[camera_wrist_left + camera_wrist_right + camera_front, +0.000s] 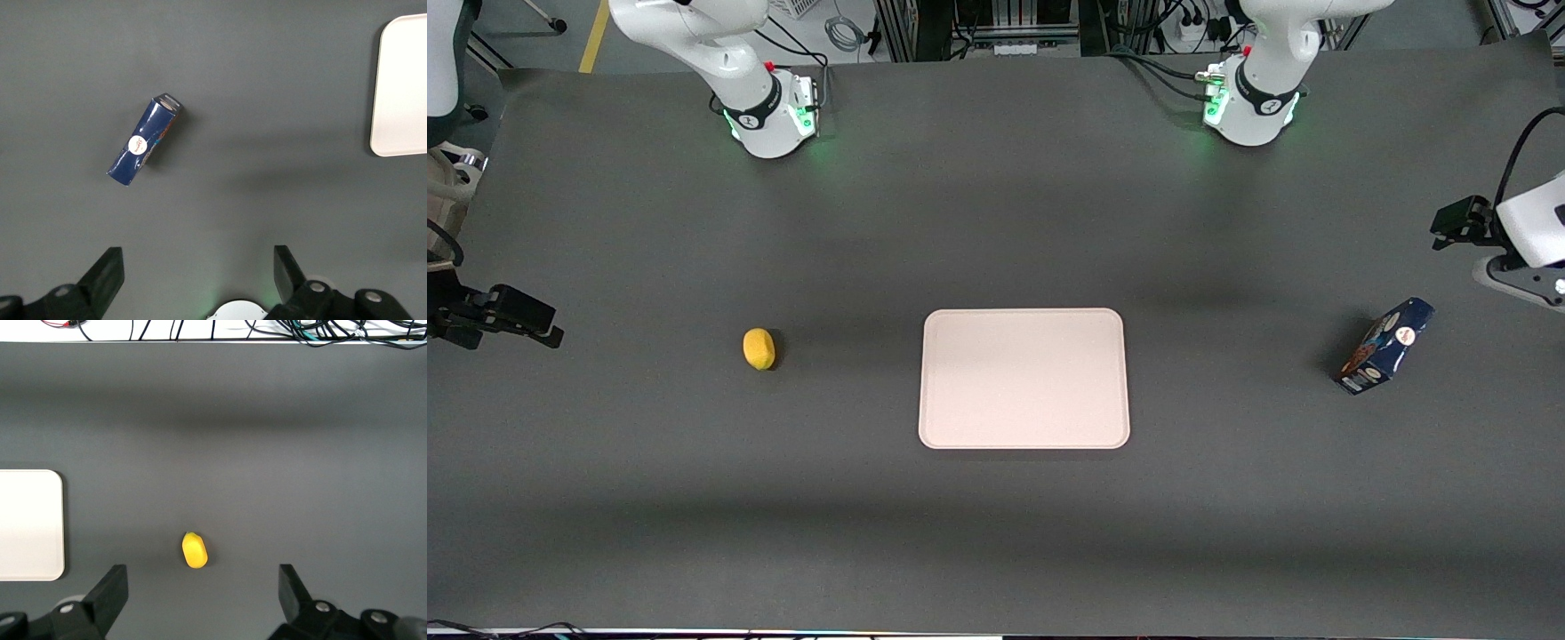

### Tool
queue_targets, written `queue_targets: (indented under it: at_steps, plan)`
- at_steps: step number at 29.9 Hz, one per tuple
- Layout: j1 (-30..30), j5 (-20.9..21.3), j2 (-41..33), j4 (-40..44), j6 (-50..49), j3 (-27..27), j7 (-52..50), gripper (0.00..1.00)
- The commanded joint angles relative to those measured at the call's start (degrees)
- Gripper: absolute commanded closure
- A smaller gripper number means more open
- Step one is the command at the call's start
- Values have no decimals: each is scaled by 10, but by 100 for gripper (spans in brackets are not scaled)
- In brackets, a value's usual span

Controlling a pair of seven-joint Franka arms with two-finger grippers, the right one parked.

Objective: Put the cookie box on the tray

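On the table, tray (pixel 1024 378) bare, cookie box (pixel 1385 346) apart, pincer (pixel 198 270) wide above.

We saw a dark grey mat (pixel 996 204) covering the whole table, and soft broad shadows lay across it in bands. Farther from the front camera than the table, we caught a grey floor (pixel 534 44) with a yellow stripe (pixel 593 36) painted on it. There was a coil of grey cable (pixel 841 32), a dark metal frame (pixel 925 27) and a white power strip (pixel 1193 28). At the table's near edge, loose cables (pixel 267 330) trailed.
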Motion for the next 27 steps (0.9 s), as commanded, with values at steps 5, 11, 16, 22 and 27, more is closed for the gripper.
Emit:
queue_targets:
  at_steps: [5,11,16,22,27]
  plan:
    - [6,-10,-10,-94,100,38,26,0]
    - [6,-12,-11,-162,183,56,39,0]
    - [22,-37,-11,-216,248,57,47,0]
    - [27,-44,-9,-279,348,69,91,0]
    - [29,-44,-7,-331,432,71,104,0]
